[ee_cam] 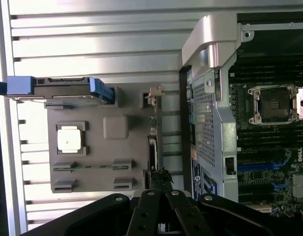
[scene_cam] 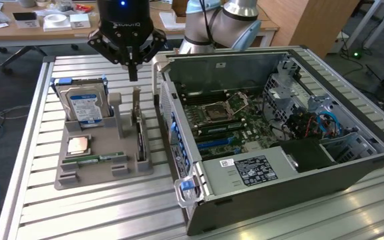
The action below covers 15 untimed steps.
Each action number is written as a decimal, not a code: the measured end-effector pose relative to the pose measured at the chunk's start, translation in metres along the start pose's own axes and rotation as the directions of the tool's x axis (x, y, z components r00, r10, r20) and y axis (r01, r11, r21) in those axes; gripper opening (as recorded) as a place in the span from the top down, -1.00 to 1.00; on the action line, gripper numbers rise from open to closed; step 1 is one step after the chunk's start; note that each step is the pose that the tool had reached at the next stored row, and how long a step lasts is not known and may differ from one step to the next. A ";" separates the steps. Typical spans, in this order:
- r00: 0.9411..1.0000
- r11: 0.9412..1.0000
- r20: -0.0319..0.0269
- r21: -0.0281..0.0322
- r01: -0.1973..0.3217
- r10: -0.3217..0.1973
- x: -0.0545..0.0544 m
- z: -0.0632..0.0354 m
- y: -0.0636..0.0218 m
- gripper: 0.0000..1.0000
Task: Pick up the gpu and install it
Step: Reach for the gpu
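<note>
Because seen almost edge-on, hard to read in detail: gpu (scene_cam: 139,127), showing as a thin dark sliver, faces not made out, lower edge sunk out of sight in its slot. Arm (scene_cam: 219,22) cut off at the exterior view's upper edge.

Position of gpu: parked in the slot along the exterior view's right side of grey holder (scene_cam: 68,176), between hard drive (scene_cam: 84,106) and computer case (scene_cam: 352,165), just beside the case; contact with it not possible to tell. Stands upright on long edge. Long axis running near to far along the counter (scene_cam: 112,215), parallel to the case's side wall. Metal bracket (scene_cam: 136,94) at the far end, rising above the holder.

End effector (scene_cam: 133,74): fingers pressed together, nothing between them, pointing straight down. Hovers over the far, bracket end of gpu, clear of it.

Contents of grey holder:
- hard drive, upright at the far end, blue label facing near, blue rails on both sides
- square processor chip (scene_cam: 78,145), flat in a recess
- green memory stick (scene_cam: 102,158), lying across the near part
- gpu, as above

Contents of computer case, lying open on the exterior view's right:
- motherboard (scene_cam: 229,127) with processor socket (scene_cam: 217,113)
- labelled power supply (scene_cam: 252,171) at the near end
- blue cables (scene_cam: 325,122) by the drive cage (scene_cam: 285,92)
</note>
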<state>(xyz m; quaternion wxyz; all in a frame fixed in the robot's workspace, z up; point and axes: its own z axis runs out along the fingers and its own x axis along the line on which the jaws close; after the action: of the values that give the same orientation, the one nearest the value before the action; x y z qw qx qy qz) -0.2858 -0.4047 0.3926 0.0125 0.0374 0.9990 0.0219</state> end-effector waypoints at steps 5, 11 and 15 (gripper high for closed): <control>1.000 1.000 0.000 0.000 0.000 0.000 0.000 -0.0002 -0.0063 0.80; 1.000 1.000 0.000 0.001 0.000 0.000 -0.001 -0.0006 -0.0134 0.80; 1.000 1.000 0.000 0.001 0.000 0.000 -0.001 -0.0007 -0.0159 0.80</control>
<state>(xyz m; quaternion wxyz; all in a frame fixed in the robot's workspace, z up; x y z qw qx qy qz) -0.2865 -0.4206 0.3926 0.0125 0.0374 0.9990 0.0212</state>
